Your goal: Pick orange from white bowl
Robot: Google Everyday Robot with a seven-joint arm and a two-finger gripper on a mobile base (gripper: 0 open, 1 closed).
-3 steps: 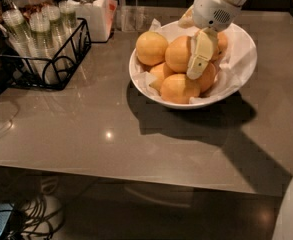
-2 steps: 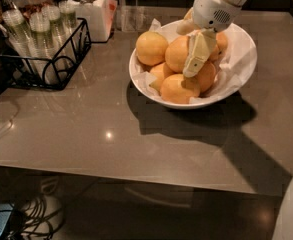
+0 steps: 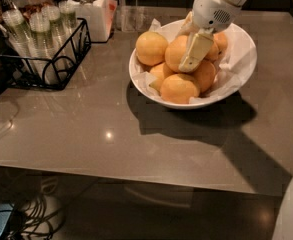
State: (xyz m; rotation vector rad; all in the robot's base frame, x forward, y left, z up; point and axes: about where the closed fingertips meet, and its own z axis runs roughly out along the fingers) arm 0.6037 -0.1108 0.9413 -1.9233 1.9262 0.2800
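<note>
Looking across a glossy grey countertop [image 3: 86, 129] in a dim room. Finding the white bowl [image 3: 246, 49] toward the far right of it, lined with crumpled white paper [image 3: 236, 69] and heaped with fruit. Spotting the gripper [image 3: 195, 49] reaching down into the bowl from the upper right and lying against the orange [image 3: 176, 54] at the top middle of the heap. Failing to tell whether it is clamped on that fruit or standing apart from it. Noting a second fruit [image 3: 151, 48] sitting at the bowl's left edge and a third [image 3: 178, 88] at the front. Seeing a black wire rack [image 3: 78, 44] of clear cups at far left, with a white lidded jar [image 3: 88, 9] just beside it.
</note>
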